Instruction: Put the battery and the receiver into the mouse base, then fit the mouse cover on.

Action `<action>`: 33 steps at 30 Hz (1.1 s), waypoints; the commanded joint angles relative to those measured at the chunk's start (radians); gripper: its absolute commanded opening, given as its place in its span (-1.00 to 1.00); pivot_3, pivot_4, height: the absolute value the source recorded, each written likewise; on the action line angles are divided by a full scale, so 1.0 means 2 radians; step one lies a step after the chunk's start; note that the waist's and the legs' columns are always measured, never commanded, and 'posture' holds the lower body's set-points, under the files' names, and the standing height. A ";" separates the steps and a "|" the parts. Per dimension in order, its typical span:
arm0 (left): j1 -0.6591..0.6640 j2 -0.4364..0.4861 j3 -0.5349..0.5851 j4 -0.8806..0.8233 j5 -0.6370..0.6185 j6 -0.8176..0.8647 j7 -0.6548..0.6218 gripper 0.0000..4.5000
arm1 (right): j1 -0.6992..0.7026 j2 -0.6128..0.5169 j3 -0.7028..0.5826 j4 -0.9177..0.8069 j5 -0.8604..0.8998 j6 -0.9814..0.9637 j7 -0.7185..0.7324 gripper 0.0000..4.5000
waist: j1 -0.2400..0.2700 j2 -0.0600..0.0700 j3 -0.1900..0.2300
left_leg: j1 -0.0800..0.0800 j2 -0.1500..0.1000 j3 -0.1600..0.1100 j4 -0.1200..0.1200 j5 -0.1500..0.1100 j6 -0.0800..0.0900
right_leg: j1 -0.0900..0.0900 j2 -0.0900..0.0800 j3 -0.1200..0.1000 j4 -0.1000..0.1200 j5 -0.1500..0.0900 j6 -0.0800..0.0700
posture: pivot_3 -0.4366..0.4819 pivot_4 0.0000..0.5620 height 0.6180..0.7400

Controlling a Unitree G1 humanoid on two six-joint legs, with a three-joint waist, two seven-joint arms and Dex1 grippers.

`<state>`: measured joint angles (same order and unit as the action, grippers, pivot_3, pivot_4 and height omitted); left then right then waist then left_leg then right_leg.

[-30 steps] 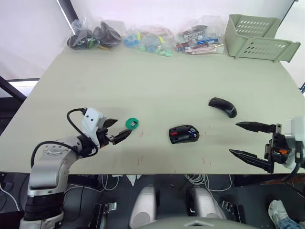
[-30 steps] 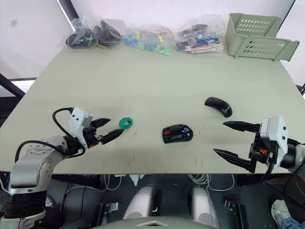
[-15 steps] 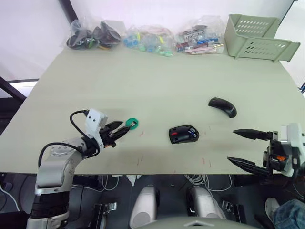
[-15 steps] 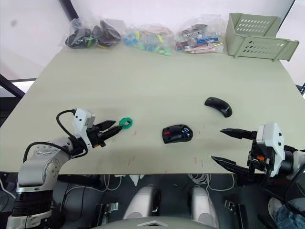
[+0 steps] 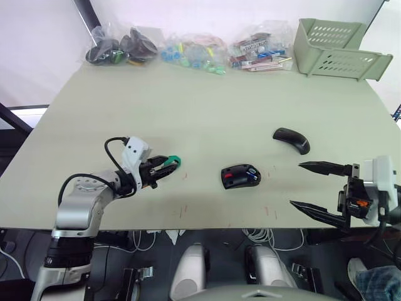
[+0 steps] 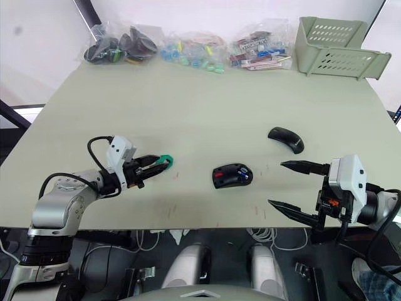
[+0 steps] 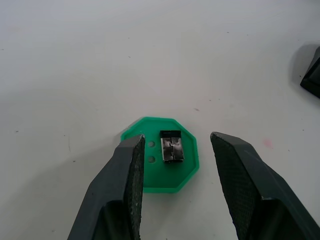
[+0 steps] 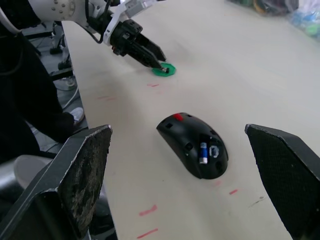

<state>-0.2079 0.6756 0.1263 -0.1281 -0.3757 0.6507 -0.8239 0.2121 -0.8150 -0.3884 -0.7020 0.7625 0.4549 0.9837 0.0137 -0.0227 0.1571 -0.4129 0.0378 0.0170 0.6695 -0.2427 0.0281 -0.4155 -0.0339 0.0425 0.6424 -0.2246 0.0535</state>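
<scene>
Fingers of the left gripper (image 7: 172, 165) stand parted around the green disc (image 7: 161, 154), one on each side of the receiver (image 7: 171, 145) that lies flat on it, with nothing pinched yet. That receiver looks tiny, stiff and light, with smooth metal faces likely to slip, so I judge the hold should be across its two long edges, low and square, with a gentle squeeze so it does not flick off the disc.

At about 3 o'clock from the disc sits the mouse base (image 5: 241, 176), with the battery (image 8: 203, 152) already lying in its recess, near the end away from the red patch (image 8: 178, 117). At about 1 o'clock from the base, apart from it, lies the mouse cover (image 5: 292, 140), thin and glossy, probably springy and slippery; its long edges seem the better place to take it.

Over the worktop (image 5: 207, 106) edge at the right, the right gripper (image 5: 316, 187) hangs wide open and empty.

From the left wrist view the receiver's lie between the fingers is plain, whereas the head views give it as a speck. From the right wrist view the blue cell in the base reads clearly.
</scene>
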 commanded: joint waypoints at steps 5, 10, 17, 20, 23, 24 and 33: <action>-0.015 0.012 -0.007 -0.021 -0.001 0.002 0.000 -0.01 | 0.026 0.023 0.005 -0.035 -0.017 -0.025 -0.020 1.00 | 0.000 0.000 0.000 | 0.000 0.000 0.000 0.000 0.000 0.000 | 0.000 0.000 0.000 0.000 0.000 0.000 | -0.05 -0.47 1.00; -0.017 0.021 -0.015 -0.019 0.004 0.004 -0.002 -0.01 | 0.063 0.044 0.000 -0.033 -0.037 -0.052 -0.020 1.00 | 0.000 0.000 0.000 | 0.000 0.000 0.000 0.000 0.000 0.000 | 0.000 0.000 0.000 0.000 0.000 0.000 | -0.05 -0.47 1.00; -0.024 0.026 -0.022 -0.013 0.008 0.003 -0.004 -0.01 | 0.116 0.063 -0.026 -0.056 -0.031 -0.059 -0.035 1.00 | 0.000 0.000 0.000 | 0.000 0.000 0.000 0.000 0.000 0.000 | 0.000 0.000 0.000 0.000 0.000 0.000 | -0.05 -0.47 1.00; -0.024 0.027 -0.024 -0.010 0.010 0.002 -0.005 -0.01 | 0.124 0.063 -0.025 -0.058 -0.035 -0.063 -0.039 1.00 | 0.000 0.000 0.000 | 0.000 0.000 0.000 0.000 0.000 0.000 | 0.000 0.000 0.000 0.000 0.000 0.000 | -0.05 -0.47 1.00; -0.025 0.028 -0.025 -0.010 0.010 0.003 -0.004 -0.01 | 0.117 0.058 -0.021 -0.057 -0.037 -0.063 -0.043 1.00 | -0.001 0.000 0.000 | 0.000 0.000 0.000 0.000 0.000 0.000 | 0.000 0.000 0.000 0.000 0.000 0.000 | -0.05 -0.47 1.00; -0.025 0.028 -0.025 -0.010 0.011 0.003 -0.004 -0.01 | 0.114 0.057 -0.020 -0.056 -0.035 -0.062 -0.045 1.00 | -0.001 0.000 0.000 | 0.000 0.000 0.000 0.000 0.000 0.000 | 0.000 0.000 0.000 0.000 0.000 0.000 | -0.05 -0.47 1.00; -0.028 0.029 -0.033 -0.001 0.024 -0.002 0.000 -0.01 | 0.102 0.049 -0.017 -0.058 -0.029 -0.054 -0.053 1.00 | 0.000 0.000 0.000 | 0.000 0.000 0.000 0.000 0.000 0.000 | 0.000 0.000 0.000 0.000 0.000 0.000 | -0.05 -0.47 1.00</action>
<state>-0.2478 0.7185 0.0638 -0.1241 -0.3362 0.6675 -0.8254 0.4205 -0.7085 -0.4091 -0.7850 0.6848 0.3474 0.8848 0.0130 -0.0228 0.1571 -0.4125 0.0382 0.0175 0.6695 -0.2427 0.0281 -0.4154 -0.0339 0.0427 0.6427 -0.2247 0.0535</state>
